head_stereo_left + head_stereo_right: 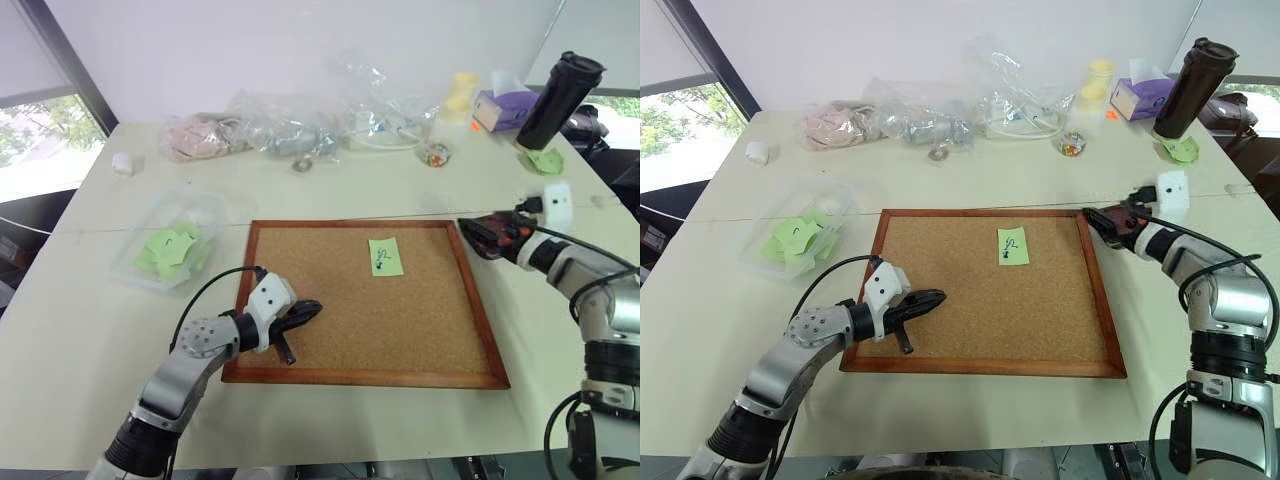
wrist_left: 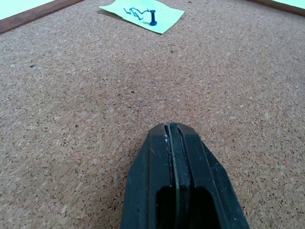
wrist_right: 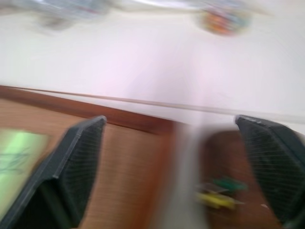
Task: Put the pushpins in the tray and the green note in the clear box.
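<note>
Pinning green note (image 1: 385, 256) to cork board (image 1: 420, 330): dark pushpin (image 2: 153, 17).

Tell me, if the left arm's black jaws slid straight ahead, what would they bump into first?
Probably the small light green paper note pinned by a dark pushpin on the brown cork board. The shut left gripper points across bare cork toward it, though the depth is hard to judge.

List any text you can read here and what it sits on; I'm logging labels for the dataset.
green note on the cork board: dark handwritten marks, a scrawl not readable as words.
purple tissue box at the far edge of the table: print too small to read.
Dark tumbler: no legible label.
No other readable text.
</note>
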